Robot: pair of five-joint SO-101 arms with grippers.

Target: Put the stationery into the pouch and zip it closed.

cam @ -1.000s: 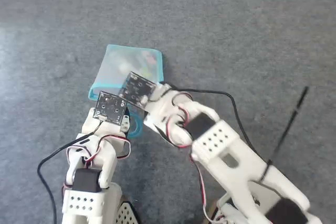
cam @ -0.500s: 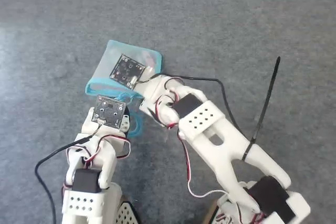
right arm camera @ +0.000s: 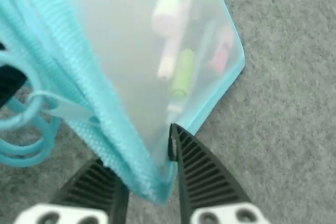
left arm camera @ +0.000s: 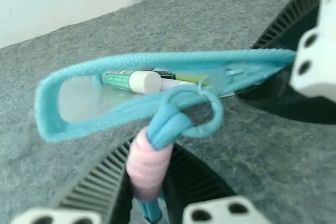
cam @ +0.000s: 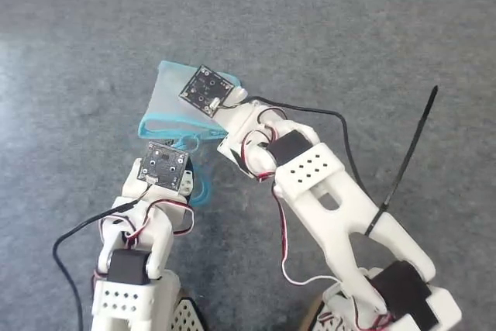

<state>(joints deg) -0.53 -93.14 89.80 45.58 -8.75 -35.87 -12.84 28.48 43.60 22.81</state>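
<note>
One pouch [cam: 167, 102], clear with blue trim, was on the grey mat [cam: 349, 60], its mouth open between both arms. Several pens [left arm camera: 131, 80] lay inside. The left gripper [left arm camera: 152, 153] clenched the pouch's blue cord [left arm camera: 191, 114] at its pink bead [left arm camera: 148, 163]. The right gripper [right arm camera: 144, 156] pinched the pouch's end.

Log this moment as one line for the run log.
pouch: open, stationery inside | left claw: shut on zip cord | right claw: shut on pouch end
</note>
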